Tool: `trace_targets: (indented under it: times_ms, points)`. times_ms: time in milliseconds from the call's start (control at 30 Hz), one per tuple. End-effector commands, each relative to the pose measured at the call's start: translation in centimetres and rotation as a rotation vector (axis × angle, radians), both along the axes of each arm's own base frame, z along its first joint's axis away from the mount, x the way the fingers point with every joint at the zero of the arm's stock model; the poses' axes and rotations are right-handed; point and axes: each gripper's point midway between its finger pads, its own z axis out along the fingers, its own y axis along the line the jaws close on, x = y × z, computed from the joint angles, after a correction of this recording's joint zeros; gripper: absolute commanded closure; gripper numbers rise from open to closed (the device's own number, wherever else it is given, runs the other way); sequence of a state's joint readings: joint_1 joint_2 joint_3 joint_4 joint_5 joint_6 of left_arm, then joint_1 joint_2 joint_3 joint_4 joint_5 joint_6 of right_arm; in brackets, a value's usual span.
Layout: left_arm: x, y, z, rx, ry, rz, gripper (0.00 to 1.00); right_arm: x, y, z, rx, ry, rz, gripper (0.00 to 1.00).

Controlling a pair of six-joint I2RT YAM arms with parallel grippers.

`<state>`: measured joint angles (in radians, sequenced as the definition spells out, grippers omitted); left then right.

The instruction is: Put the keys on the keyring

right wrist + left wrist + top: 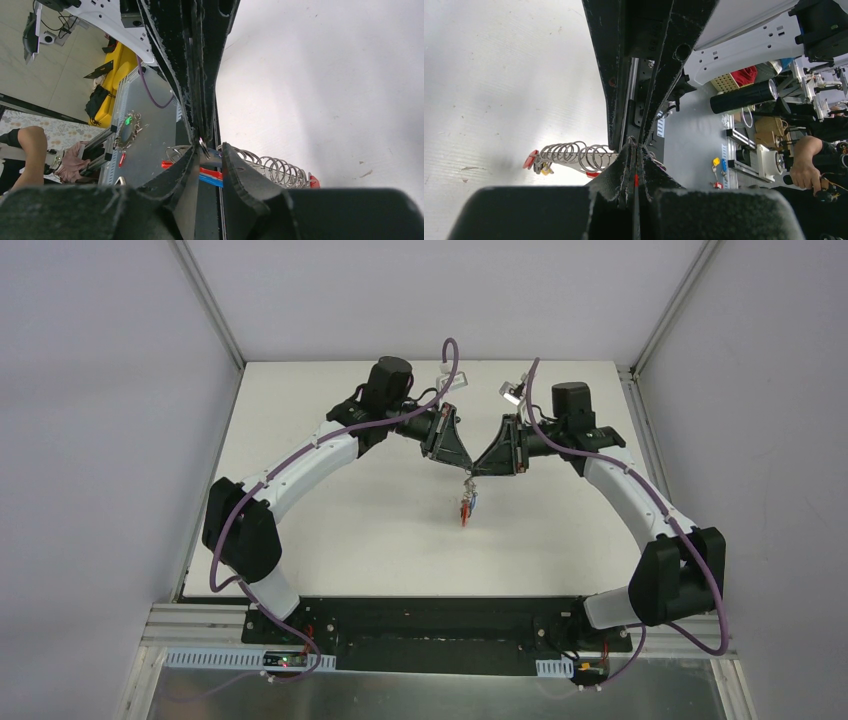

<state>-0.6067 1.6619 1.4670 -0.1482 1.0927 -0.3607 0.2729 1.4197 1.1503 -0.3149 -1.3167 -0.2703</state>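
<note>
Both arms meeting above the table (330,530) centre, left gripper (459,466) jaws pressed tight on the keyring (574,156), right gripper (480,470) jaws slightly apart, closing on its other end, keys (465,508) dangling beneath.

silver coiled keyring (574,156) with red and blue keys (210,174); white table (350,540); white arms (300,465) trailing purple cables (214,575).

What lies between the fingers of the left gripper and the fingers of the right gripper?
Only the grey metal keyring with small coloured keys. In the top view, the left gripper and right gripper nearly meet tip to tip, and it hangs there.
</note>
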Motion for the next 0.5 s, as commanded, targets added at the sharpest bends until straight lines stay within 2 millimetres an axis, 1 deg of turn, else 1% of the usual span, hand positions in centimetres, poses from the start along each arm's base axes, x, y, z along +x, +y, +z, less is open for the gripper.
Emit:
trace_targets:
  times_ms: [0,67,200,300,333,467]
  points:
    - [-0.41,0.31,2.75,-0.068,-0.050,-0.021,1.00,-0.53,0.34,1.55,0.050,-0.037,0.044,0.77]
    - [-0.35,0.30,2.58,-0.064,-0.048,-0.019,1.00,-0.56,0.36,1.72,0.055,-0.035,0.047,0.80]
    - [-0.14,0.24,2.25,-0.056,-0.045,-0.011,1.00,-0.59,0.39,1.91,0.057,-0.028,0.047,0.92]
    - [0.03,0.24,2.14,-0.049,-0.051,-0.003,1.00,-0.46,0.38,1.96,0.058,-0.023,0.042,0.99]
    - [0.08,0.26,2.08,-0.045,-0.054,0.000,1.00,-0.43,0.36,1.98,0.059,-0.020,0.041,1.00]
    - [0.41,0.61,1.95,-0.028,-0.062,0.015,1.00,0.30,0.20,2.22,0.055,-0.017,0.012,1.00]
